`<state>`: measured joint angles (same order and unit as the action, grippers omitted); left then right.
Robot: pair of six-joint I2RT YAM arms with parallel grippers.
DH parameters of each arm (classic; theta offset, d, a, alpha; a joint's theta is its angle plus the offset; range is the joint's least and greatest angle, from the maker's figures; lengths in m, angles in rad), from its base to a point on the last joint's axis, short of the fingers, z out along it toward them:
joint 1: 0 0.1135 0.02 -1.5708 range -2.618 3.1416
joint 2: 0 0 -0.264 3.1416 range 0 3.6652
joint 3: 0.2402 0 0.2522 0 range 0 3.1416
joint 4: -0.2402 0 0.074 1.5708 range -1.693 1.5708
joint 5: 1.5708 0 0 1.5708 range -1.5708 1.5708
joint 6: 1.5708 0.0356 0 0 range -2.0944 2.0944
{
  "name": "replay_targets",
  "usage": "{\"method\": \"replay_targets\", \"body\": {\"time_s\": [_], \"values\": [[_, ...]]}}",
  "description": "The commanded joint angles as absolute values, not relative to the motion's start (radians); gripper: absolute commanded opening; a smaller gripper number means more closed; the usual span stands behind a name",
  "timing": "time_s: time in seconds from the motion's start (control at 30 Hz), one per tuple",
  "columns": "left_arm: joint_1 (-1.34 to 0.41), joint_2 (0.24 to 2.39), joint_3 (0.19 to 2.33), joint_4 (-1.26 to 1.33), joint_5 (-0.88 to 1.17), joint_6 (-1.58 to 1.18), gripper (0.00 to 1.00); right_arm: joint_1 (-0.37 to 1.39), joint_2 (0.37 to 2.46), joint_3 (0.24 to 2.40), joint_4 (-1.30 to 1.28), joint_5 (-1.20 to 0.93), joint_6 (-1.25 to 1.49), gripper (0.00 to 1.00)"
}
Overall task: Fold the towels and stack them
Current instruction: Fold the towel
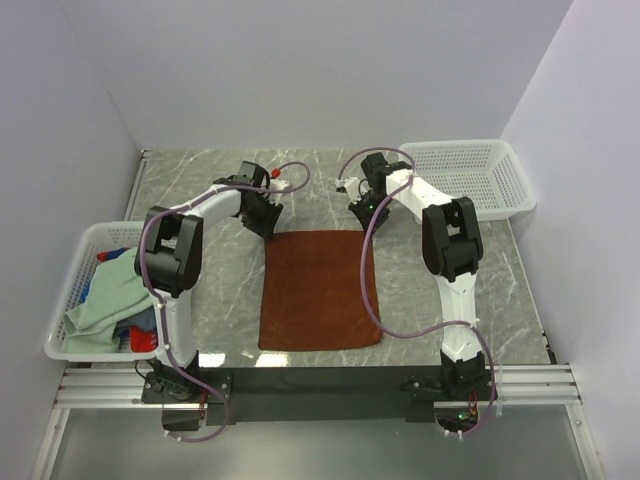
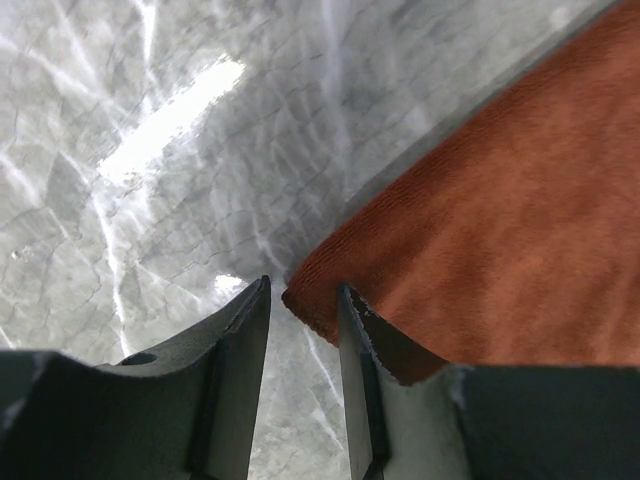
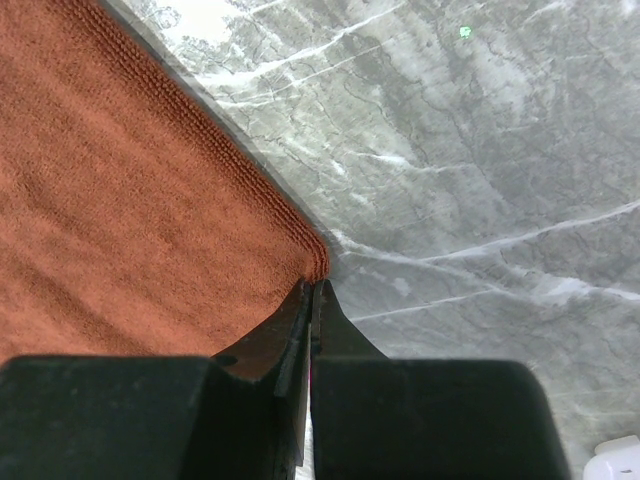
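**Far corners of rust towel: right pinched, left not yet**

The rust towel (image 1: 318, 290) lies flat and single-layer mid-table, its near edge close to the table's (image 1: 480, 300) near edge. More towels (image 1: 105, 300) are heaped in the basket (image 1: 62, 290) at the left edge.

The left gripper (image 2: 303, 295) sits at the far-left corner. Its jaws are a narrow gap apart with the corner tip just between them, and nothing is clamped yet. The right gripper (image 3: 312, 290) is at the far-right corner with its jaws pressed together. It seems to nip the very tip of the cloth, though the bite is tiny.

Handling, as a judgement: the terry cloth looks light, soft and limp, grippy rather than slippery, and not fragile. It will sag and drag if lifted from one corner. Best hold is both far corners at the hemmed edge, a bit deeper than the tip, to carry the far edge over to the near edge.
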<state>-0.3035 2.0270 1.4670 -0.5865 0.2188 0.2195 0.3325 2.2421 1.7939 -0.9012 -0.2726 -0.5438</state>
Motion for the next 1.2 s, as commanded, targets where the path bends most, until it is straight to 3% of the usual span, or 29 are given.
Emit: {"method": "replay_targets", "body": {"time_s": [0.0,0.77,0.9,1.07,1.17], "values": [[-0.299,2.023,1.448,-0.557,0.158,0.198,0.39,0.351,2.235,1.773,-0.911,-0.247,-0.529,0.0],[-0.362,2.103,1.43,-0.535,0.008,0.156,0.37,0.37,2.207,1.73,-0.896,-0.167,-0.503,0.0],[-0.362,2.137,1.453,-0.567,0.012,0.158,0.27,0.374,2.204,1.721,-0.888,-0.167,-0.503,0.0],[-0.362,2.174,1.466,-0.594,0.04,0.163,0.27,0.373,2.203,1.718,-0.89,-0.166,-0.506,0.0],[-0.364,2.181,1.471,-0.603,0.04,0.161,0.11,0.373,2.203,1.723,-0.894,-0.16,-0.508,0.0]]}}
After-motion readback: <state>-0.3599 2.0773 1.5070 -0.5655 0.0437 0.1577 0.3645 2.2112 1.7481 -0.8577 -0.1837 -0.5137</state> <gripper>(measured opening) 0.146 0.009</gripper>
